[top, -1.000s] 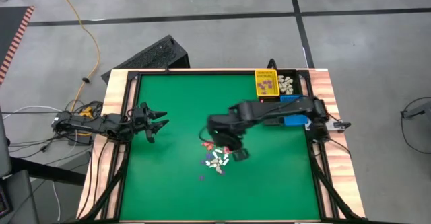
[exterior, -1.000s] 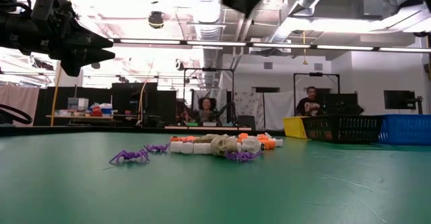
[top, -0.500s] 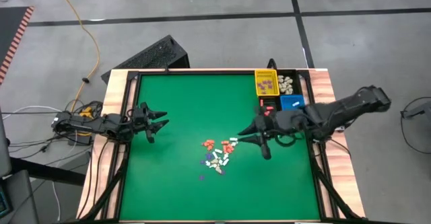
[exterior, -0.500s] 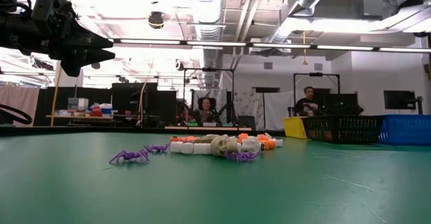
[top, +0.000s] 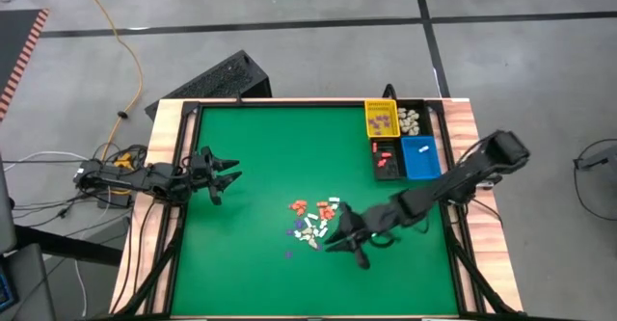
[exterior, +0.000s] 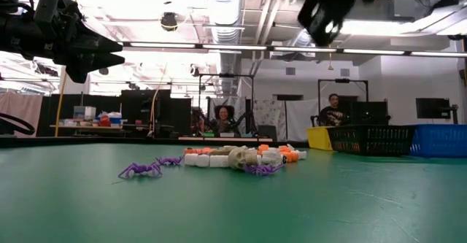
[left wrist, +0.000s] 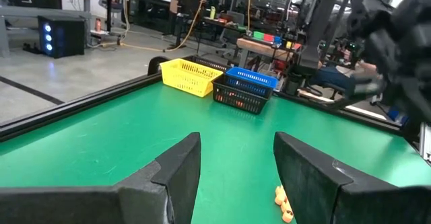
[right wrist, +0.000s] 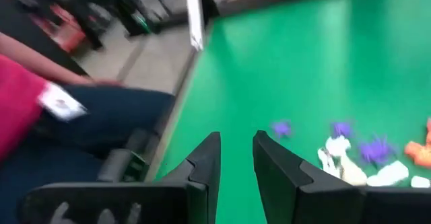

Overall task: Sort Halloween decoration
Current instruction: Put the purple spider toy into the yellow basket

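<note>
No readable labels or writing anywhere. The pile of tiny cream, orange and purple Halloween trinkets (top: pixel 310 221) sits mid-table on the green mat (top: pixel 251 157). The right gripper (top: pixel 345 245) has swung from near the yellow, black and blue plastic bins (top: pixel 397 134) down beside the pile, fingers a narrow gap apart, holding nothing. The left gripper (top: pixel 229 176) stays parked at the left, partly open.

Halloween decoration (top: pixel 310 222) lies mid-counter (top: pixel 260 157); bins (top: pixel 397 138) occupy the far right corner; right claw (top: pixel 349 246) sits just beside the pile.
</note>
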Available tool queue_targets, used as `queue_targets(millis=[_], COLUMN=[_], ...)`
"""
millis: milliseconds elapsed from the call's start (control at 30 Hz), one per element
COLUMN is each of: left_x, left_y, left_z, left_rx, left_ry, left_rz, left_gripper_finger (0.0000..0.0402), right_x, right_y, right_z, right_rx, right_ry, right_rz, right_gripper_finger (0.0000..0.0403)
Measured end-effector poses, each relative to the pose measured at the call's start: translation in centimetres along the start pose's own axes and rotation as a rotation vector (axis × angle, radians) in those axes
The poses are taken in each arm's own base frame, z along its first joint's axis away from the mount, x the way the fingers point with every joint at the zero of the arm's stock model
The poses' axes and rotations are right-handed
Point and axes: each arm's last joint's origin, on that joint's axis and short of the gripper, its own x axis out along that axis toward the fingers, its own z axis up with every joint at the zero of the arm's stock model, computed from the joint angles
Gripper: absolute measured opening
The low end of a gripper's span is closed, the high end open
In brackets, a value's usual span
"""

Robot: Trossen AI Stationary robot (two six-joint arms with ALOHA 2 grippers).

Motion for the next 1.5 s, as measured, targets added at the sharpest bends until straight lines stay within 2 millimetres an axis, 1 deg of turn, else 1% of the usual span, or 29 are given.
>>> queue_targets(millis=[100, 233, 367, 500, 733, 900, 1067, 1300, 1400, 1500], left_x=[0.0, 0.0, 0.0, 0.0, 0.0, 0.0, 0.0, 0.0, 0.0, 0.0], left_y=[0.0, 0.0, 0.0, 0.0, 0.0, 0.0, 0.0, 0.0, 0.0, 0.0], left_z=[0.0, 0.0, 0.0, 0.0, 0.0, 0.0, 0.0, 0.0, 0.0, 0.0], left_rx=[0.000, 0.000, 0.000, 0.000, 0.000, 0.000, 0.000, 0.000, 0.000, 0.000], left_ry=[0.000, 0.000, 0.000, 0.000, 0.000, 0.000, 0.000, 0.000, 0.000, 0.000], left_rz=[0.000, 0.000, 0.000, 0.000, 0.000, 0.000, 0.000, 0.000, 0.000, 0.000], left_gripper_finger=[0.0178, 0.0178, 0.0178, 0.0178, 0.0178, 0.0178, 0.0178, 0.0178, 0.0178, 0.0178], right_x=[2.2, 4.8, 6.5, 7.5, 7.5, 7.5, 7.3, 7.2, 6.9, 6.9], right_y=[0.8, 1.4, 1.6, 1.3, 0.8, 0.3, 0.0, -0.1, 0.0, 0.6], right_z=[-0.4, -1.9, -2.2, -3.7, -4.3, -3.8, -4.0, -4.3, -4.8, -5.0], right_rx=[-0.004, -0.027, -0.036, -0.048, -0.045, -0.042, -0.019, -0.013, 0.005, 0.004], right_ry=[0.021, 0.119, 0.193, 0.295, 0.356, 0.318, 0.331, 0.348, 0.388, 0.373], right_rz=[-0.003, -0.017, -0.046, -0.088, -0.149, -0.209, -0.270, -0.312, -0.332, -0.341], right_gripper_finger=[0.0108, 0.0108, 0.0108, 0.0108, 0.0108, 0.0108, 0.0108, 0.0108, 0.0108, 0.0108])
